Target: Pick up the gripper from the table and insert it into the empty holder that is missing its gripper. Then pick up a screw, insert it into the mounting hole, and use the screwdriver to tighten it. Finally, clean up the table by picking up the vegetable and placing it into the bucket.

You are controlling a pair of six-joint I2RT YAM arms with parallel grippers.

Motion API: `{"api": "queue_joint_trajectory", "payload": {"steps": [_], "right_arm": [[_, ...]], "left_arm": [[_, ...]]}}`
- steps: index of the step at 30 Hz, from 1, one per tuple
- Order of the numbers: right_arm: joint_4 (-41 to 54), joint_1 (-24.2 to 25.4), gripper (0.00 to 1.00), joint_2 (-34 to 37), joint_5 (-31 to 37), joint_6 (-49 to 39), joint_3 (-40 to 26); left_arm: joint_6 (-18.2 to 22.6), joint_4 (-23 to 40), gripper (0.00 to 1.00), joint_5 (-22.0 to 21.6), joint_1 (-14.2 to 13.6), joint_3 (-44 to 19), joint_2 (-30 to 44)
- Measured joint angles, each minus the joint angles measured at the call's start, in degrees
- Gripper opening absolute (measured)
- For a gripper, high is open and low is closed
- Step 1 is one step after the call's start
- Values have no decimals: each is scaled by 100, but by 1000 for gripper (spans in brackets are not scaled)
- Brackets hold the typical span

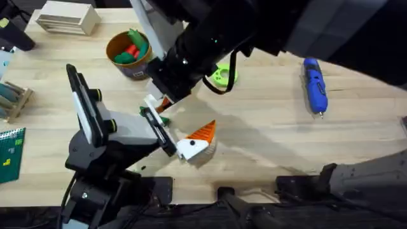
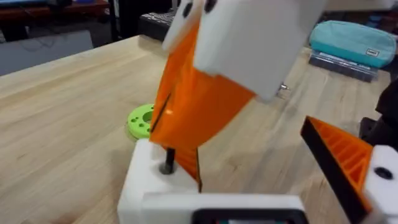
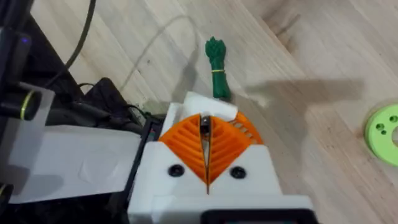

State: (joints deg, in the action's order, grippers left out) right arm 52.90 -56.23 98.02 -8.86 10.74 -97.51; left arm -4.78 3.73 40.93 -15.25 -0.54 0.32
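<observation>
right jaws [image 3: 206,151] pinched together over holder [image 3: 202,107] | vegetable [image 3: 217,67] just beyond | left jaws [image 2: 261,180] wide

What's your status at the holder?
Right gripper shut on what looks like the screw, at the holder. Left gripper open. The screwdriver untouched; the vegetable on table.

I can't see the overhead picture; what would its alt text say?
A dark robot arm reaches over a pale wooden table toward a white bracket on a black-and-white arm. A blue screwdriver lies to the right, a bucket of toy vegetables behind, a green ring nearby.
</observation>
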Motion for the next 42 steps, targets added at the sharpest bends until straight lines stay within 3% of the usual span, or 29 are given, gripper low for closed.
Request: {"api": "queue_joint_trajectory", "payload": {"steps": [21,22,28,30,42], "right_arm": [[-34,-2,10,267,-42,-2,-48],[-21,-2,79,267,-46,33,-48],[112,113,937,265,107,12,-79],[203,208,986,260,92,29,-79],[741,717,989,-373,24,39,-27]], "left_arm": [[-85,9,987,-11,0,0,22],[-81,7,989,-11,0,0,22],[-83,7,988,-12,7,0,26],[-65,4,987,2,4,0,26],[-16,4,988,4,4,0,25]]}}
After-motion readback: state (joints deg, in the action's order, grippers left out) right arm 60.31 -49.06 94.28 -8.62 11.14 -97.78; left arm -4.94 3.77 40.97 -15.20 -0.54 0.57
